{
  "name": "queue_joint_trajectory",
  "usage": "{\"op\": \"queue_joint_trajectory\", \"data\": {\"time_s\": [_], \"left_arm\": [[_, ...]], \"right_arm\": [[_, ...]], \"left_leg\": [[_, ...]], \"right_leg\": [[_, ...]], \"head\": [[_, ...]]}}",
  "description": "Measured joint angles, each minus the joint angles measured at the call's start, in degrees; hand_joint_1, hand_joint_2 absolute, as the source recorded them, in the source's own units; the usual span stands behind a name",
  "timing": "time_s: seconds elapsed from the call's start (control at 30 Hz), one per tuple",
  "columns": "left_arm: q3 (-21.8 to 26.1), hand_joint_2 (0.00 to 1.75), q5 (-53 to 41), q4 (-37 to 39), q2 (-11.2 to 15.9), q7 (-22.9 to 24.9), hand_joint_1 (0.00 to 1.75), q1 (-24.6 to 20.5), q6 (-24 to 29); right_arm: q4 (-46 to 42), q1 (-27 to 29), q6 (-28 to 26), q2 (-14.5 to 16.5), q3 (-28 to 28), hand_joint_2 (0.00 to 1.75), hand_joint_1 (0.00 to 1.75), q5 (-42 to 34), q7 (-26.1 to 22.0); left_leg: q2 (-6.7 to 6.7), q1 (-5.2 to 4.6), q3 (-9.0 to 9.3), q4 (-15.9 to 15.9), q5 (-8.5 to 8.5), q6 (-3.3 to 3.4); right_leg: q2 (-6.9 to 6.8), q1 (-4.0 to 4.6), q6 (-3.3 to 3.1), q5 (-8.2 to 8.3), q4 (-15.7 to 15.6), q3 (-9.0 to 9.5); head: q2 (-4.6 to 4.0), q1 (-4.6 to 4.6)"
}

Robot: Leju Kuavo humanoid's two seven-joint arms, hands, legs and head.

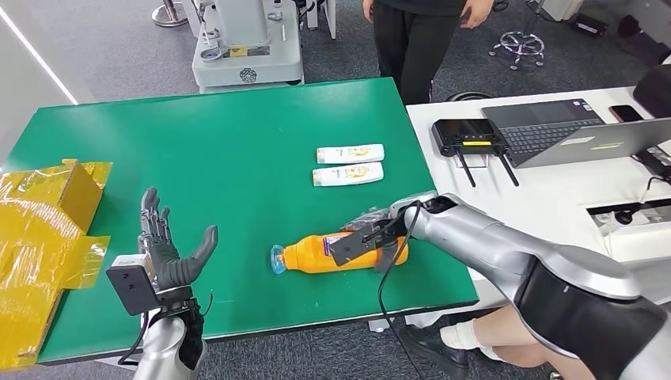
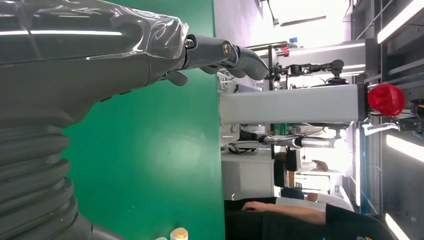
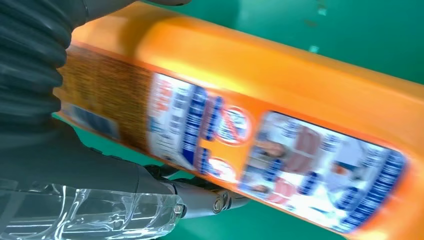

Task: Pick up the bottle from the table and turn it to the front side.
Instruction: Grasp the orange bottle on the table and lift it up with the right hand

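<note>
A green table [image 1: 221,142] is standing in a workshop with grey flooring, and a white desk [image 1: 554,198] is adjoining it on the side of the robot's right arm. The orange bottle [image 1: 316,255] is lying on its side near the table's front edge, its clear blue cap [image 1: 277,259] pointing toward the left hand. The right hand [image 1: 372,233] is resting over the bottle's base end, its fingers wrapping the body; the right wrist view is showing the thumb under the orange bottle [image 3: 280,100] and a printed label [image 3: 320,175] facing the camera, so this hand is gripping the bottle. The left hand [image 1: 166,245] is hovering above the table, well apart from the bottle, palm turned toward it, fingers spread and holding nothing; the left wrist view is showing its fingers [image 2: 235,52] extending over the green surface. Beyond the right hand, two white tubes [image 1: 350,164] are lying side by side. Outboard of the left hand, yellow-taped cardboard [image 1: 39,237] is sitting at the table edge. On the desk, a laptop [image 1: 570,131] and a black controller [image 1: 471,136] are resting. A person in black [image 1: 415,39] is standing at the table's far side.
</note>
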Motion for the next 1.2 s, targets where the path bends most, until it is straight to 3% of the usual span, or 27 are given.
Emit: {"op": "queue_joint_trajectory", "data": {"time_s": [0.07,0.13,0.2,0.27,0.93,1.2], "left_arm": [[0.0,1.75,-0.03,-0.02,0.0,0.03,0.0,0.21,0.12],[0.01,1.75,-0.07,-0.05,0.0,0.04,0.0,0.45,0.17],[0.01,1.75,-0.11,-0.15,0.0,0.08,0.0,0.75,0.17],[0.01,1.75,-0.15,-0.4,0.01,0.11,0.0,1.04,0.17],[0.02,1.75,0.02,-1.73,0.07,0.61,0.0,1.87,-0.22],[0.16,1.75,0.04,-1.77,0.14,0.62,0.0,1.94,0.63]], "right_arm": [[0.54,0.43,-1.37,0.81,0.37,1.75,0.0,0.39,-0.1],[1.03,0.71,-2.35,1.45,0.67,1.75,0.69,0.61,-0.38],[1.4,0.88,-3.11,1.86,0.86,1.75,1.56,0.56,-0.84],[1.62,1.02,-3.99,2.02,0.94,1.75,1.74,0.43,-1.32],[1.35,2.02,-7.14,1.97,-0.79,1.75,1.75,-1.72,-1.98],[0.08,4.61,-15.87,2.36,-4.86,1.75,1.75,-3.09,-4.1]], "left_leg": [[-0.01,0.01,0.0,0.0,0.0,0.0],[-0.01,0.01,0.0,-0.01,0.0,0.0],[-0.01,0.02,0.0,-0.01,0.0,0.0],[-0.01,0.02,0.0,-0.01,0.0,0.0],[-0.03,0.01,0.01,-0.01,0.01,0.0],[-0.04,0.01,0.0,-0.01,0.01,0.0]], "right_leg": [[-0.01,0.01,0.0,0.0,0.0,0.0],[-0.01,0.01,0.0,0.0,0.0,0.0],[-0.01,0.01,0.0,0.0,0.0,0.0],[-0.01,0.01,0.0,0.0,0.0,0.0],[-0.03,0.01,0.0,-0.01,0.0,0.01],[-0.05,0.01,0.0,0.0,0.01,0.02]], "head": [[0.0,0.0],[0.0,0.0],[0.0,0.0],[0.0,0.0],[0.0,0.0],[0.0,0.01]]}}
